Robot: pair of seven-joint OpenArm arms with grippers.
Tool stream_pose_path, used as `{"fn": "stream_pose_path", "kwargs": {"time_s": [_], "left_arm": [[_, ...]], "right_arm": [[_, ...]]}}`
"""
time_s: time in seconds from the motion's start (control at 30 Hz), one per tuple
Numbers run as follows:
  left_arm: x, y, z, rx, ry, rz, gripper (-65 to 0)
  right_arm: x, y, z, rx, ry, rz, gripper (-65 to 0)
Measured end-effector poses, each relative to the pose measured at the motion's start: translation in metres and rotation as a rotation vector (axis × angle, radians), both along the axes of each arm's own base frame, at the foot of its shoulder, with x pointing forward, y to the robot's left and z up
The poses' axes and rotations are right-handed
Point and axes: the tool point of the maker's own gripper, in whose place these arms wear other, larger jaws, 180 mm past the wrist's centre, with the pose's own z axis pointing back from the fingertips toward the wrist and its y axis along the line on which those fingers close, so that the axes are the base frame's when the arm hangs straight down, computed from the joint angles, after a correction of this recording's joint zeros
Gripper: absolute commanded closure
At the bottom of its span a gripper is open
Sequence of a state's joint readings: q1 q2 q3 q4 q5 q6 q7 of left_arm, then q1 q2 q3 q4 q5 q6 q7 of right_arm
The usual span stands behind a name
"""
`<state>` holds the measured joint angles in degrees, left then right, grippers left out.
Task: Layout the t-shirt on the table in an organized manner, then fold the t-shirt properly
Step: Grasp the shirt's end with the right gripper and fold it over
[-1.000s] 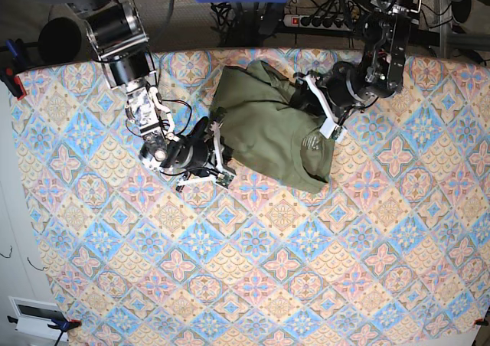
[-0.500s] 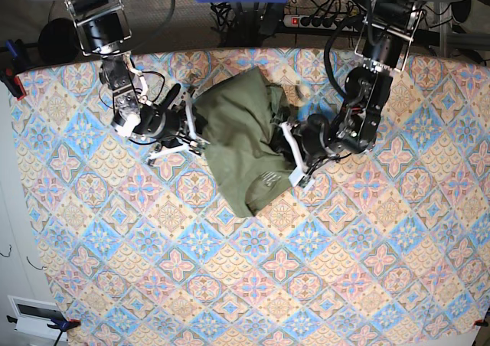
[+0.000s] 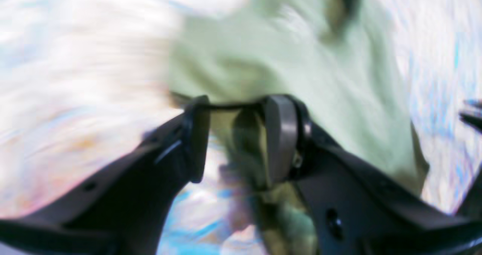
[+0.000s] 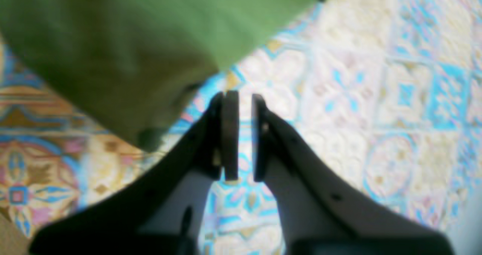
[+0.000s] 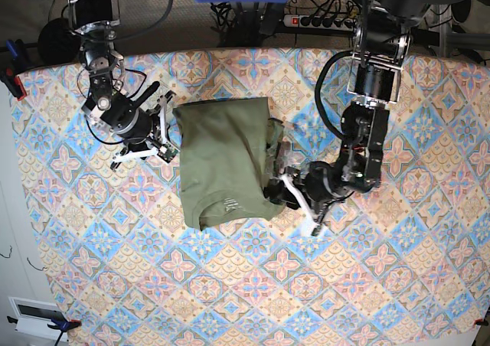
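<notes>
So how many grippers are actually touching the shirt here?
1. The left gripper has a fold of the t-shirt between its pads; the right gripper sits just off the shirt's edge, nearly closed on nothing.

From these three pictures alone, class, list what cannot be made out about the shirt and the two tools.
- Left wrist view: motion blur smears the t-shirt and the table; some fabric lies between the left tool's jaws, but the grip cannot be judged.
- Right wrist view: the frame's top edge cuts off most of the shirt; the right tool is empty.
- Base view: the neck label is too small to read; the shirt's right side is bunched beside the left tool.
</notes>
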<state>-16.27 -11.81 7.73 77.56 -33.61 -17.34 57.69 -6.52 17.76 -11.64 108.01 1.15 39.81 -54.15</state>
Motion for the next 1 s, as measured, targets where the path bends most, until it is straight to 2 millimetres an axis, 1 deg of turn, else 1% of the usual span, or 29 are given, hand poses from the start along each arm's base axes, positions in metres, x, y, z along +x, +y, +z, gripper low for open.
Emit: {"fn": "stream_pose_path", "kwargs": {"time_s": [0.03,0.07,0.13,0.17,0.2,0.23,0.27,0.3,0.33,0.4,0.47,0.53,0.63,0.7,0.73,0.77,0.83,0.9,0.93,1.0], "left_arm": [[0.0,0.011,0.003,-0.034,-0.004,0.043,-23.1],[-0.002,0.022,0.005,-0.069,-0.002,0.088,-23.1],[-0.009,0.048,0.004,-0.137,0.009,0.191,-23.0],[-0.015,0.064,0.002,-0.173,0.018,0.253,-23.0],[-0.023,0.08,0.001,-0.219,0.021,0.313,-23.0],[-0.032,0.098,-0.001,-0.247,0.025,0.376,-23.0],[-0.041,0.11,-0.005,-0.254,0.035,0.416,-23.0],[-0.049,0.12,-0.006,-0.264,0.038,0.448,-23.0],[-0.058,0.124,-0.007,-0.277,0.037,0.462,-23.0],[-0.072,0.127,-0.008,-0.292,0.047,0.472,-23.0],[-0.082,0.123,-0.006,-0.323,0.046,0.472,-23.0],[-0.088,0.127,-0.006,-0.311,0.04,0.479,-23.0],[-0.099,0.132,-0.008,-0.287,0.047,0.487,-23.0],[-0.102,0.128,-0.006,-0.283,0.044,0.476,-23.0],[-0.103,0.127,-0.005,-0.284,0.04,0.472,-23.0],[-0.102,0.126,-0.003,-0.288,0.034,0.467,-23.0],[-0.102,0.126,-0.003,-0.289,0.034,0.469,-23.0],[-0.102,0.127,-0.004,-0.282,0.036,0.469,-23.0],[-0.102,0.127,-0.003,-0.282,0.035,0.469,-23.0],[-0.102,0.126,-0.003,-0.285,0.035,0.467,-23.0]], "right_arm": [[-0.001,0.007,-0.001,0.004,0.006,0.011,-5.1],[-0.003,0.019,-0.002,0.023,0.012,0.025,-5.1],[-0.006,0.051,0.0,0.094,0.015,0.056,-5.1],[-0.006,0.069,0.004,0.127,0.012,0.095,-5.1],[-0.003,0.082,0.01,0.155,-0.003,0.12,-5.1],[0.002,0.092,0.016,0.172,-0.021,0.128,-5.1],[0.007,0.097,0.02,0.176,-0.035,0.132,-5.1],[0.01,0.104,0.023,0.186,-0.041,0.134,-5.1],[0.013,0.109,0.024,0.194,-0.043,0.133,-5.1],[0.019,0.124,0.017,0.22,-0.014,0.146,-5.1],[0.023,0.135,0.007,0.226,0.025,0.166,-5.1],[0.036,0.143,0.005,0.229,0.036,0.153,-5.1],[0.054,0.159,0.01,0.259,0.038,0.15,-5.1],[0.064,0.173,0.02,0.312,0.016,0.167,-5.1],[0.066,0.178,0.02,0.333,0.018,0.173,-5.1],[0.068,0.181,0.017,0.344,0.026,0.176,-5.1],[0.067,0.175,-0.003,0.315,0.082,0.158,-5.1],[0.061,0.164,-0.025,0.273,0.133,0.139,-5.1],[0.058,0.162,-0.031,0.271,0.147,0.136,-5.1],[0.056,0.168,-0.032,0.302,0.148,0.143,-5.1]]}}
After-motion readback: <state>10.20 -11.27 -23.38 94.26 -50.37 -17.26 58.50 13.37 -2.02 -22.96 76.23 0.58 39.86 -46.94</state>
